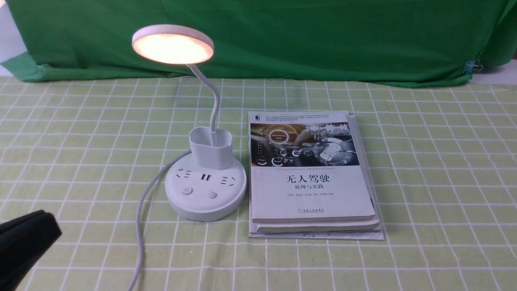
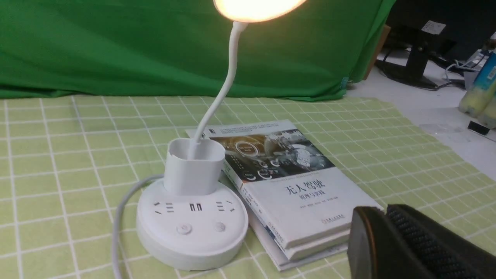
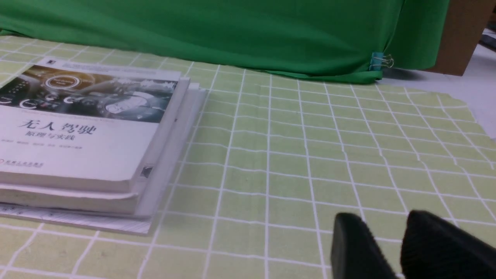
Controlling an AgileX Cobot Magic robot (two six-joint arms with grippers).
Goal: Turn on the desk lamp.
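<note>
The white desk lamp (image 1: 205,190) stands on the checked cloth, left of centre. Its round disc head (image 1: 173,43) glows warm yellow. A thin gooseneck rises from the cup holder (image 1: 211,148). The round base has sockets and two buttons (image 1: 187,191). Its white cord (image 1: 140,226) runs toward the near edge. My left gripper (image 1: 34,230) is at the near left, well apart from the base, shut and empty. In the left wrist view the lamp base (image 2: 192,226) lies ahead of the left gripper (image 2: 383,211). My right gripper (image 3: 381,221) hangs over bare cloth, its jaws a little apart, holding nothing.
A stack of white books (image 1: 311,178) lies right beside the lamp base, also in the right wrist view (image 3: 89,139). A green cloth backdrop (image 1: 323,36) closes the far side, held by a clip (image 1: 471,66). Past the cloth's right edge stand desk items and bottles (image 2: 480,89).
</note>
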